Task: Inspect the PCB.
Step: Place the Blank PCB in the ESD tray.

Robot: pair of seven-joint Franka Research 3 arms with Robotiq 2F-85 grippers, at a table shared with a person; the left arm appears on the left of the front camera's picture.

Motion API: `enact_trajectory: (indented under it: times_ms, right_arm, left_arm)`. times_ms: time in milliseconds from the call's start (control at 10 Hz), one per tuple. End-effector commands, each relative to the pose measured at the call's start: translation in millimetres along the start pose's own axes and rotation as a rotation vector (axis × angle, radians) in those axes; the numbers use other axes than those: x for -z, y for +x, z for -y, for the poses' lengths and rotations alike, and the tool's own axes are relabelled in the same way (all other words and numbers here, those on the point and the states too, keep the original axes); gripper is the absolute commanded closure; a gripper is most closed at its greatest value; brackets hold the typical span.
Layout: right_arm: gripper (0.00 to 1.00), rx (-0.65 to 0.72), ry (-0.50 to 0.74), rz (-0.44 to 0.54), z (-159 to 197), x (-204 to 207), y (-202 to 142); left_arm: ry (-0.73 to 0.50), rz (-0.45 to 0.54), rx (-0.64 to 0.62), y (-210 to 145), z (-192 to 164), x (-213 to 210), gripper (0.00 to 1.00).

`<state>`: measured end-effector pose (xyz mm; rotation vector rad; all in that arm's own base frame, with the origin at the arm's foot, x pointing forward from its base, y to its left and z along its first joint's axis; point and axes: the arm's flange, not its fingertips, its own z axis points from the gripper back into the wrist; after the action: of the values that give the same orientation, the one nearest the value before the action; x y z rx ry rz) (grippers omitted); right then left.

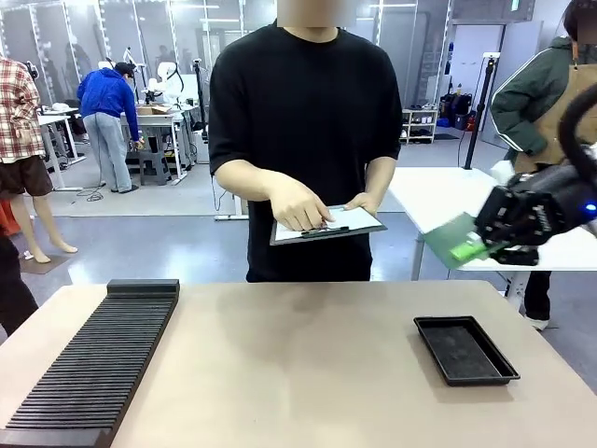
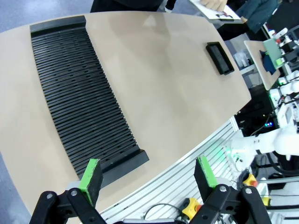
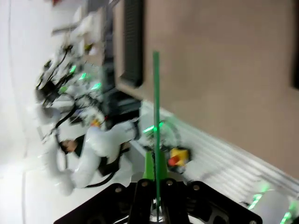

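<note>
Right tool (image 1: pixel 487 245) clamped on PCB (image 1: pixel 451 242), board jutting beyond fingertips, airborne

A beige worktop (image 1: pixel 308 373) is filling the foreground, its far edge running across the room. Beyond it a grey floor (image 1: pixel 168 238) is stretching toward glass partitions (image 1: pixel 140 28) that are catching ceiling light. A white table (image 1: pixel 448 201) is standing near the right side, and a cluttered workbench (image 1: pixel 163 126) is sitting further back left.
</note>
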<state>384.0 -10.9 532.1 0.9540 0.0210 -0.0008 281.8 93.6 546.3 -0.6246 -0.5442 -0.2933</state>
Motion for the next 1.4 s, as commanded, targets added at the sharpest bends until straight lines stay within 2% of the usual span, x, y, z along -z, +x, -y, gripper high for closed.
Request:
enact_trajectory:
  times_ms: [0, 100, 200, 400, 600, 700, 800, 1300]
  right_arm:
    - [0.97, -0.074, -0.167, 0.061, 33, 15, 0]
    - [0.97, -0.131, -0.274, 0.068, 49, 22, 2]
    - [0.97, -0.168, -0.277, 0.069, 61, 26, 6]
    - [0.97, -0.119, -0.334, 0.114, 88, 37, 19]
    - [0.97, -0.11, -0.34, 0.12, 93, 52, 24]
    - [0.97, -0.073, -0.349, 0.069, 94, 56, 24]
    - [0.97, -0.116, -0.342, 0.102, 95, 46, 20]
    - [0.97, -0.107, -0.334, 0.101, 98, 46, 21]
  left_arm:
    - [0.028, -0.011, -0.011, 2, 1, -2, 0.0]
    - [0.028, -0.011, -0.011, 2, 1, -2, 0.0]
    - [0.028, -0.011, -0.011, 2, 1, -2, 0.0]
    - [0.028, -0.011, -0.011, 2, 1, -2, 0.0]
    - [0.028, -0.011, -0.011, 2, 1, -2, 0.0]
    - [0.028, -0.011, -0.011, 2, 1, -2, 0.0]
    - [0.028, -0.011, -0.011, 2, 1, -2, 0.0]
    - [0.028, -0.011, -0.011, 2, 1, -2, 0.0]
